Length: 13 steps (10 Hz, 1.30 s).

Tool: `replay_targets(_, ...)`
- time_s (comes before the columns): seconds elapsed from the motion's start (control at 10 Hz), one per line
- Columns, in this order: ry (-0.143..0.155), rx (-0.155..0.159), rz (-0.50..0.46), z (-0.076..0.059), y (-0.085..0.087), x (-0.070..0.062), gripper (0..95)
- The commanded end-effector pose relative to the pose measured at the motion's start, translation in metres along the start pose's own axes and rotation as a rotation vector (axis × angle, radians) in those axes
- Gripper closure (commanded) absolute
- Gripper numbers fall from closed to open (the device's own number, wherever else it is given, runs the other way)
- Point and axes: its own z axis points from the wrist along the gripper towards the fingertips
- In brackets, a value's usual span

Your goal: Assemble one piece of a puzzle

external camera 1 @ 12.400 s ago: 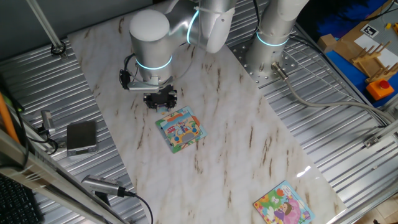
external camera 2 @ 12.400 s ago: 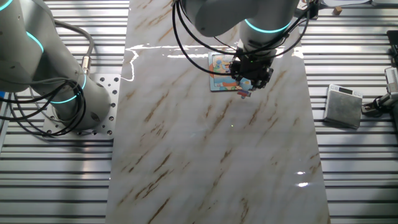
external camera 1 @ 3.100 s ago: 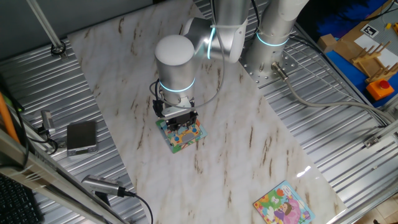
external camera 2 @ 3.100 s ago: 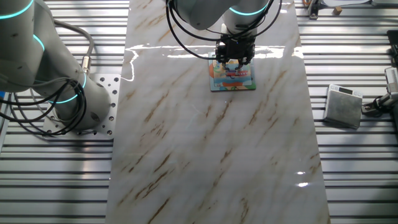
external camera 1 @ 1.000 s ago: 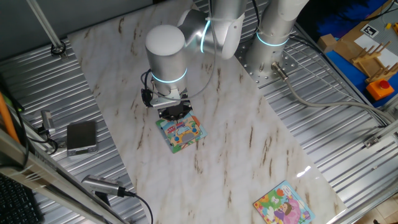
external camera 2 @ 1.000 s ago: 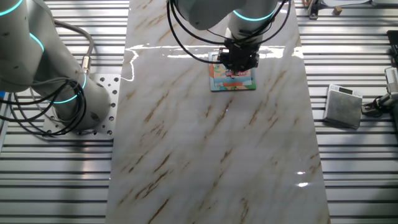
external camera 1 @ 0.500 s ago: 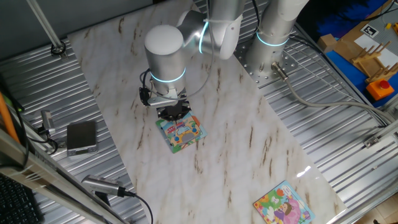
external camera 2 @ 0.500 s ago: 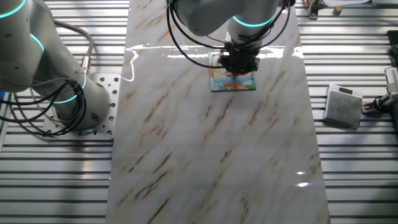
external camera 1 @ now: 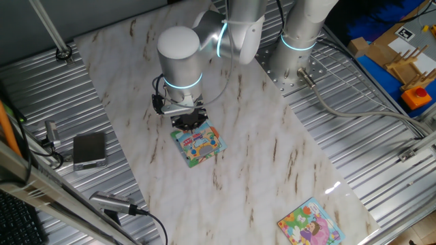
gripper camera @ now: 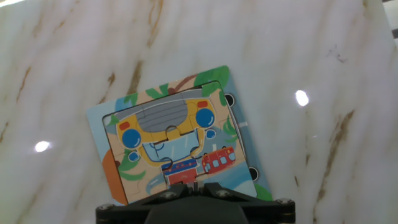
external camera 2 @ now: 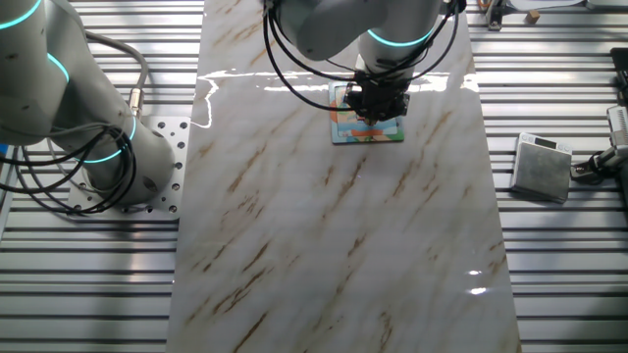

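The puzzle (external camera 1: pixel 198 143) lies flat on the marble table, a small square with a light-blue border and a yellow vehicle scene. It also shows in the other fixed view (external camera 2: pixel 368 133) and in the hand view (gripper camera: pixel 168 137). My gripper (external camera 1: pixel 189 122) hangs low over the puzzle's edge, and shows from the other side too (external camera 2: pixel 378 98). In the hand view the gripper (gripper camera: pixel 196 185) has its jaws together, with nothing between them. The piece (gripper camera: pixel 186 174), red and pale blue, lies flush in the picture just ahead of the fingertips. No loose piece shows.
A second puzzle (external camera 1: pixel 310 224) with a pink-purple figure lies at the table's near right corner. A grey box (external camera 1: pixel 89 150) sits on the metal slats to the left. A second arm's base (external camera 1: pixel 300 41) stands at the back right.
Three seconds ago my gripper was right over the puzzle's middle. It has since drawn back to the puzzle's edge, and in the last second it has barely shifted.
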Motion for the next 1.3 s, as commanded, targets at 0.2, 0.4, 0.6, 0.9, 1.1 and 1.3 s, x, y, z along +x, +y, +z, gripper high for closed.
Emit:
replay_targets(0.2, 0.000, 0.000, -0.005, -0.0002, -0.0039, 0.0023, 95.0)
replay_targets(0.4, 0.000, 0.000, -0.011, -0.0010, -0.0067, 0.0039, 95.0)
replay_targets(0.6, 0.000, 0.002, -0.008, -0.0008, -0.0070, 0.0049, 95.0)
replay_targets(0.9, 0.002, 0.006, -0.012, 0.0002, -0.0074, 0.0057, 95.0)
replay_targets(1.1, 0.006, 0.011, -0.013, 0.0020, -0.0080, 0.0068, 95.0)
replay_targets(1.3, 0.007, 0.020, -0.015, 0.0021, -0.0079, 0.0069, 95.0)
